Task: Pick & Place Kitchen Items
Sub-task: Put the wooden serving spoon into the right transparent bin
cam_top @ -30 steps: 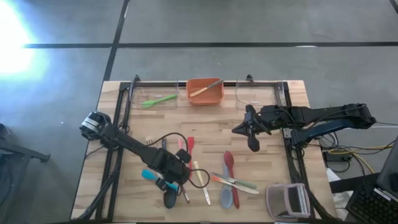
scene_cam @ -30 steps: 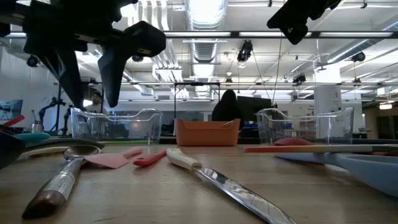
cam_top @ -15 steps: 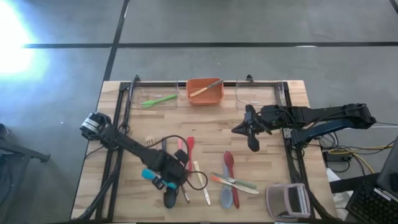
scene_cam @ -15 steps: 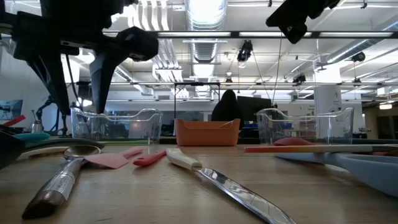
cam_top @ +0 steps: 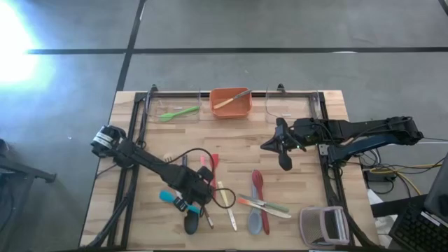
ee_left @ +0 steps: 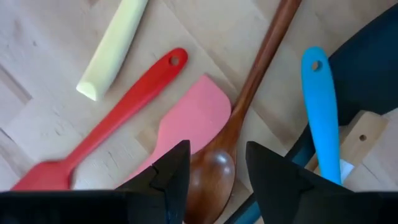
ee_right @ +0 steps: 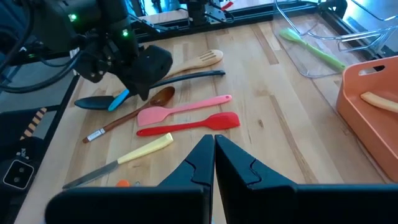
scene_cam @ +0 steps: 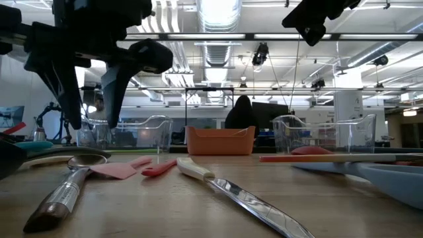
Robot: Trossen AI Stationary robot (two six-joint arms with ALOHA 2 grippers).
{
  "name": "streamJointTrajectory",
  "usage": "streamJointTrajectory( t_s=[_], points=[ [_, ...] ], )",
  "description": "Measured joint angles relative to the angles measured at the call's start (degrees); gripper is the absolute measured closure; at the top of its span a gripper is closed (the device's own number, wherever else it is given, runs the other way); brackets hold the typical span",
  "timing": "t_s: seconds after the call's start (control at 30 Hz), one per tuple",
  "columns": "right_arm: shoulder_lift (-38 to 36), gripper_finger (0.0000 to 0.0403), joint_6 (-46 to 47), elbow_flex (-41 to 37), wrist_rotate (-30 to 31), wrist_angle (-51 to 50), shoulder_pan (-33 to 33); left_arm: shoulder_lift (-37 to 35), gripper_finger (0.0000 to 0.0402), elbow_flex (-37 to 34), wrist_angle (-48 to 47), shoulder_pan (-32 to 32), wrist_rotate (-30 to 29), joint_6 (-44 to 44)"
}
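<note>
Partly, left gripper (ee_left: 214, 180) hides the brown wooden spoon's (ee_left: 249, 106) bowl.

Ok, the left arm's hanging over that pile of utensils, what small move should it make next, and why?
Probably lower straight down. The left gripper is open with nothing between its fingers, and the brown wooden spoon lies right under the gap, beside the pink spatula. Closing there would likely take the spoon. The right gripper waits shut over bare table.

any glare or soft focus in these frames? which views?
High view: a blown-out white glare patch at the floor's upper left; the table is evenly lit. Low view: ceiling lights flare, and the near knife and brown-handled spoon are soft. Left wrist view: its own pincer is a dark silhouette.
</note>
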Motion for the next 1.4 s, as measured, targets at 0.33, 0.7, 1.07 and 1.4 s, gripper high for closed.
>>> streamJointTrajectory(
  t_s=[0.33,0.7,1.07,1.4],
  points=[
    [0.0,0.0394,-0.1,0.0,0.0,0.0,0.0,0.0,0.0243,0.0,2.5,-0.2,1.2,3.8],
    [0.0,0.0394,-0.5,0.0,0.0,0.0,0.0,5.0,0.026,0.3,4.0,-2.7,3.2,9.8],
    [0.0,0.0394,-0.5,0.0,0.0,0.0,0.0,7.3,0.0278,0.6,5.9,-2.8,4.1,10.1],
    [0.0,0.0394,-0.5,0.0,0.0,0.0,0.0,9.6,0.0278,0.7,6.5,-2.8,4.6,11.6]
  ],
)
